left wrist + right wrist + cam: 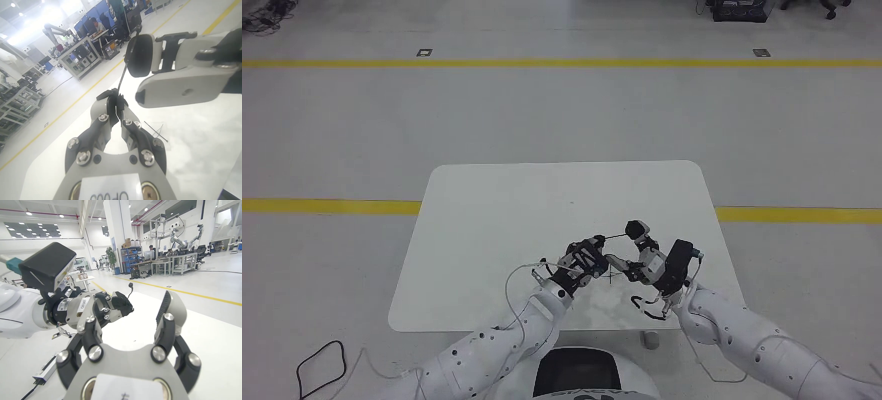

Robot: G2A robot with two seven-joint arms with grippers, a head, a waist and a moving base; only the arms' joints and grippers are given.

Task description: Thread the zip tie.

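The zip tie (pixel 122 76) is being pinched in the closed left gripper (pixel 115 98), head end free. The right gripper (pixel 136 81) is being held open alongside, likely to catch it.

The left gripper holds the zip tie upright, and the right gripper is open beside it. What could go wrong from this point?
The zip tie is thin and stands free above the shut left gripper; it may bend away when the open right gripper closes on it. A slip could drop it among the spare ties on the table.
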